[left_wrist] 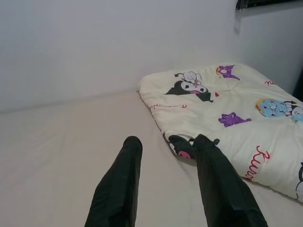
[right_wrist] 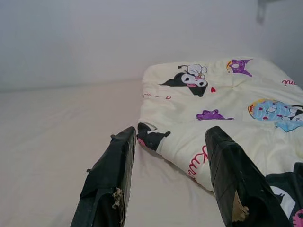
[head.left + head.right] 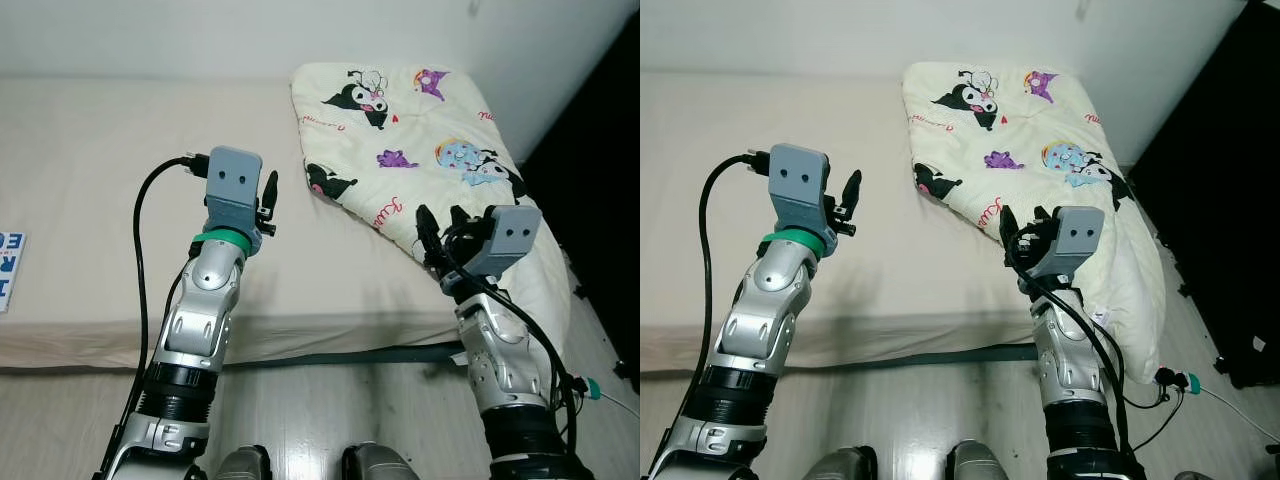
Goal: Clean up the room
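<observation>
A folded cream blanket (image 3: 420, 130) printed with cartoon characters lies on the right part of the beige bed (image 3: 90, 180), and its right side hangs over the bed's edge. My left gripper (image 3: 265, 205) is held up over the bed just left of the blanket's near corner, open with nothing in it. The left wrist view shows its tips (image 1: 168, 141) in front of that corner of the blanket (image 1: 236, 104). My right gripper (image 3: 442, 228) is open at the blanket's front edge, close above it. In the right wrist view its fingers (image 2: 170, 135) frame the blanket's edge (image 2: 227, 94).
A white item with blue letters (image 3: 10, 265) lies at the bed's left edge. A pale wall runs behind the bed. Something tall and black (image 3: 600, 150) stands to the right. Wooden floor (image 3: 330, 410) lies below me, with a thin cable (image 3: 595, 388) on it at right.
</observation>
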Controlling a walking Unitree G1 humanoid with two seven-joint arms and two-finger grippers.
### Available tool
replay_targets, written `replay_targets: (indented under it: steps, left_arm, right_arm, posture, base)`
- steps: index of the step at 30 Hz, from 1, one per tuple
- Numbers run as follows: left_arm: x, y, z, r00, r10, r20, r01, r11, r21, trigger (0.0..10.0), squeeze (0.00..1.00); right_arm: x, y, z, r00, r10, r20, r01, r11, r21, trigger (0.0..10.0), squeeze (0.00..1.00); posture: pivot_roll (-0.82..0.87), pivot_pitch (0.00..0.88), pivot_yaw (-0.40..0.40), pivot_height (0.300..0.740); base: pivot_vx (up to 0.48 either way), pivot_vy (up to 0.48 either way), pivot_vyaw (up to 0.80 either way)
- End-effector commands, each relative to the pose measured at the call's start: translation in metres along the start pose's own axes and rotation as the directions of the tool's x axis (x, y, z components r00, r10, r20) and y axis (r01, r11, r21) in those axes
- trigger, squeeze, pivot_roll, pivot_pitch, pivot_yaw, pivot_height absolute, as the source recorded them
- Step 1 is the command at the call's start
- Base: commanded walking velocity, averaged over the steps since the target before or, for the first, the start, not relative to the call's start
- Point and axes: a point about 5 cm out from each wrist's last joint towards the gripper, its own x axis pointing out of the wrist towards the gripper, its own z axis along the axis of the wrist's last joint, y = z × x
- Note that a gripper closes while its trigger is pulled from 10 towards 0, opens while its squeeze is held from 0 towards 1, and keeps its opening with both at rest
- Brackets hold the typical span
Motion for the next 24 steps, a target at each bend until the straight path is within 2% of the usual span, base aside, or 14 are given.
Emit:
replay_targets:
  steps: [1,24]
  left_arm:
    - [-0.0011,-0.0023,-0.0071,1.0,-0.009,-0.028,0.009,1.0,0.0,10.0,0.0]
    - [-0.001,-0.003,-0.007,1.0,-0.006,-0.029,0.007,1.0,0.009,10.0,0.0]
  right_arm:
    - [-0.0045,-0.0052,-0.0028,1.0,-0.02,-0.015,0.02,1.0,-0.005,10.0,0.0]
    - [-0.0044,-0.0044,-0.0021,1.0,-0.016,-0.014,0.016,1.0,0.0,10.0,0.0]
  posture:
    - [-0.08,0.0,0.018,0.74]
    - [-0.09,0.0,0.017,0.74]
  base:
    - [0.0,0.0,0.0]
    - [0.0,0.0,0.0]
